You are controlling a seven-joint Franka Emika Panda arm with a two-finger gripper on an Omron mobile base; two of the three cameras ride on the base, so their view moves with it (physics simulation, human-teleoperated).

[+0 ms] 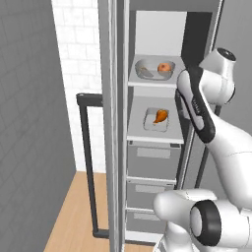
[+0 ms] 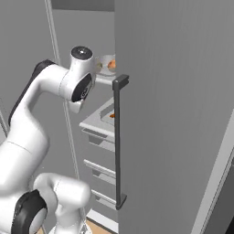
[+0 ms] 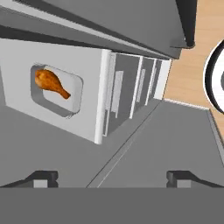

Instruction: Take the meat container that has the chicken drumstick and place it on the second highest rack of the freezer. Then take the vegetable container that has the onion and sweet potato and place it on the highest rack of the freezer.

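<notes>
— Where did you leave things at this point?

— You had the meat container [image 1: 157, 119] with its chicken drumstick [image 3: 51, 82] on the second highest rack [image 1: 155, 138], and the vegetable container [image 1: 154, 68] on the highest rack [image 1: 156, 81].

— And your gripper [image 3: 112, 177]?

— Spread wide, empty, clear of both. By my reading, you had nothing left to place.

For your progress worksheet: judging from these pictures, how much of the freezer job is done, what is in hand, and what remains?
Both placements look done: the meat container with the chicken drumstick sits on the second highest rack, and the vegetable container sits on the highest rack. The gripper is open, holding nothing. Nothing appears left.
</notes>
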